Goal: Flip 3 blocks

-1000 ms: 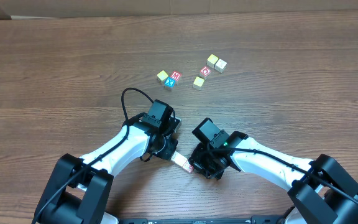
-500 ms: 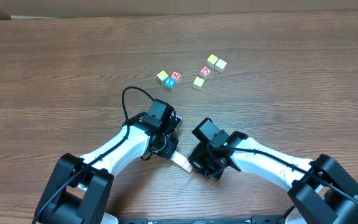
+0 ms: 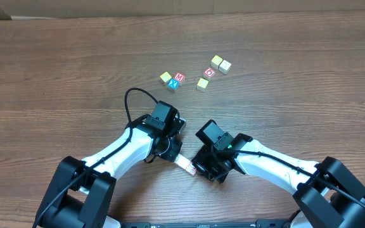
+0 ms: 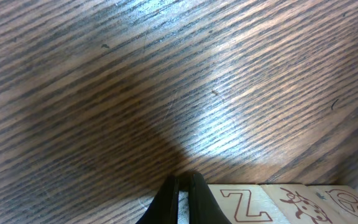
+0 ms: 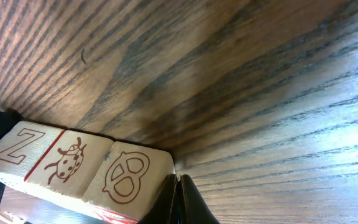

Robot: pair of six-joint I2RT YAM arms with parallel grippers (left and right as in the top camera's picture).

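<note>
Jaws together and empty, your left gripper (image 4: 180,186) and right gripper (image 5: 180,193) flank the three blocks (image 3: 184,166) lying in a row between them on the table (image 3: 56,76), seemingly bracing its ends; next you need even inward pressure and a matched roll.

Bright even overhead light; glare streaking table (image 4: 229,93) in left wrist view, dark shadow spreading beside, near foreground blurring.

Left arm (image 3: 128,147) reaching in from the lower left, right arm (image 3: 268,166) reaching in from the lower right, wrists angled toward each other, left gripper (image 4: 182,190) fingers pressed together, right gripper (image 5: 179,193) fingers pressed together, tips near each other.
</note>
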